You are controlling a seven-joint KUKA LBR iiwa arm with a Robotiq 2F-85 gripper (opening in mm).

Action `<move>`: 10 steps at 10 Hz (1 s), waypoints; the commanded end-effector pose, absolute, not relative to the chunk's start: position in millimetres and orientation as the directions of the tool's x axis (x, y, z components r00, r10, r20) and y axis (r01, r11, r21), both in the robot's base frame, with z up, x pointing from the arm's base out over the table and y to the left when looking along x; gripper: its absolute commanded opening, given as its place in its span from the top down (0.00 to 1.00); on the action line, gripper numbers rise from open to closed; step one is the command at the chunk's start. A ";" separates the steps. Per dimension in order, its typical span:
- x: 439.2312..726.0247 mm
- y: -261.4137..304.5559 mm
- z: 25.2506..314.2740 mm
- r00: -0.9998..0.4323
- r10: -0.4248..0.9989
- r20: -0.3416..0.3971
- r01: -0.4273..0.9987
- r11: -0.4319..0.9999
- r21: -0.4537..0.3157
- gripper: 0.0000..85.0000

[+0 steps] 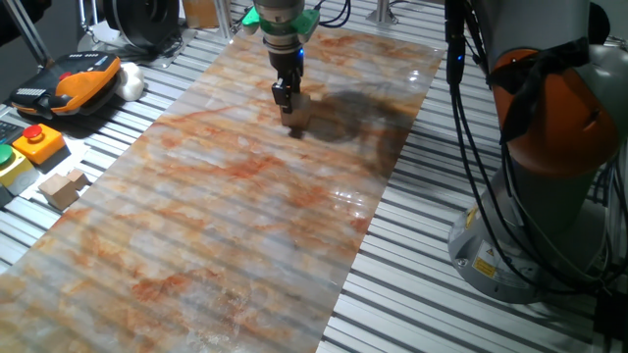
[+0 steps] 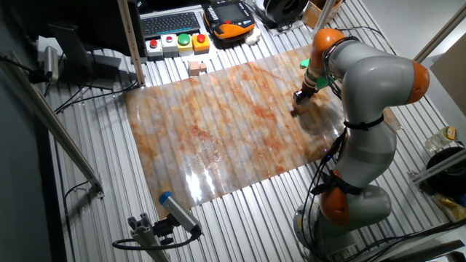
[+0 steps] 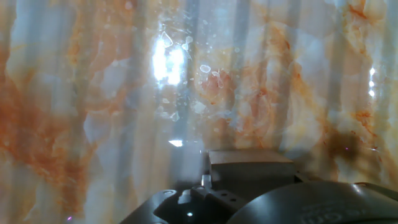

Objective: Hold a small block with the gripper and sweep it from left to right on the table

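Long glossy table (image 1: 245,216) with marbled orange, rust and grey pattern, laid over ribbed silver metal slats (image 1: 432,255). Black two-fingered tool (image 1: 287,102) under a green ring, on the silver-and-orange arm (image 2: 371,94), stands low at the far end of the table, fingers pointing down. Small light-tan wooden cube (image 1: 297,113) sits at the fingertips, raised above the table surface; in the hand view its pale top face (image 3: 249,163) shows just above the dark tool body, with the table pattern (image 3: 93,93) filling the rest. The tool appears narrowed around the cube, though the contact of the fingers is not plainly seen. Table surface around the cube carries only a dark shadow to its right in one fixed view. Off the table, on the slats: pair of tan wooden blocks joined together (image 1: 62,187), well apart from the cube, also seen near the table's edge from the other side (image 2: 196,68); yellow box with red button (image 1: 37,142); orange-and-black handheld pendant (image 1: 69,80); row of button boxes with red, green and yellow caps (image 2: 177,44); black keyboard (image 2: 172,24); black cables (image 1: 481,147) hanging beside the arm base.
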State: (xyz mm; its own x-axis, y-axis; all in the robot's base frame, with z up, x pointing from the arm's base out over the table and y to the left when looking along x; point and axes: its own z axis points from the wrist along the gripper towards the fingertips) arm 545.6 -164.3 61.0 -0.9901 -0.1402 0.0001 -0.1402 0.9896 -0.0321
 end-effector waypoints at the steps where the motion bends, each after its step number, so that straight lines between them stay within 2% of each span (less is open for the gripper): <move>1: 546.2 -163.7 61.8 -0.990 -0.140 -0.001 -0.140 0.990 -0.032 1.00; 10: 548.7 -152.6 62.4 -0.992 -0.128 -0.002 -0.127 0.991 -0.034 1.00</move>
State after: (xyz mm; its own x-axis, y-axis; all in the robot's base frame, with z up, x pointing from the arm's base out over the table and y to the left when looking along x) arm 548.6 -152.3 62.2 -0.9919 -0.1267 -0.0021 -0.1266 0.9914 -0.0338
